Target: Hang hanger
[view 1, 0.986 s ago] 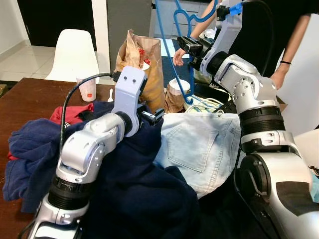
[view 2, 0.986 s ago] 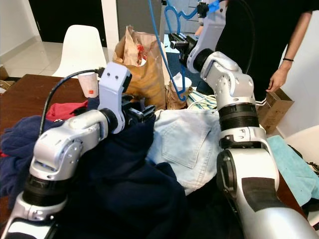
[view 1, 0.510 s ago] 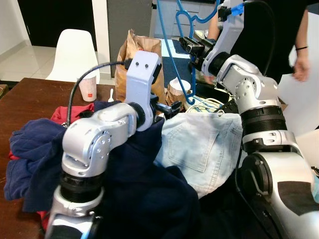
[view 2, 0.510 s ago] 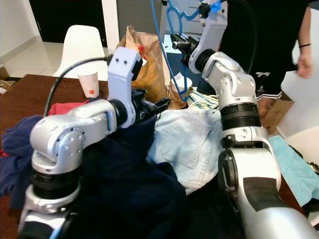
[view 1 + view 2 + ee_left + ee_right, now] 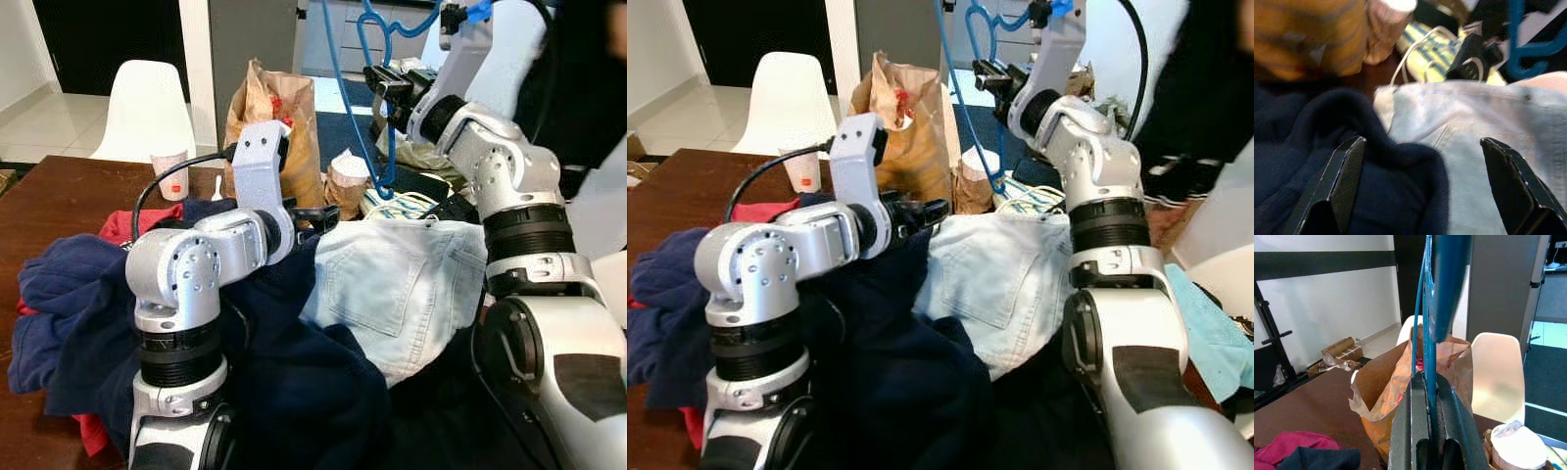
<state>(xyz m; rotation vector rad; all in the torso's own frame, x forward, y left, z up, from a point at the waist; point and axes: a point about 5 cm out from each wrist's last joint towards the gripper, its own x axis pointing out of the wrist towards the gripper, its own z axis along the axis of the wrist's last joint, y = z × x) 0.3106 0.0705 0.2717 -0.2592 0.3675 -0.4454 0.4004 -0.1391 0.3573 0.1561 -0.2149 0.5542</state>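
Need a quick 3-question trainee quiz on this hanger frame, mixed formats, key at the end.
1. True or false: the right end effector is shut on the blue plastic hanger.
2. The left end effector is: A) shut on the light blue denim jeans; B) open over the dark navy garment and the jeans; C) holding the brown paper bag.
3. Fill in: the white paper cup with the red logo stands on the ____ wooden table.

Key: 1 true; 2 B; 3 brown.

Blue hanger, pale denim jeans, navy garment, brown paper bag
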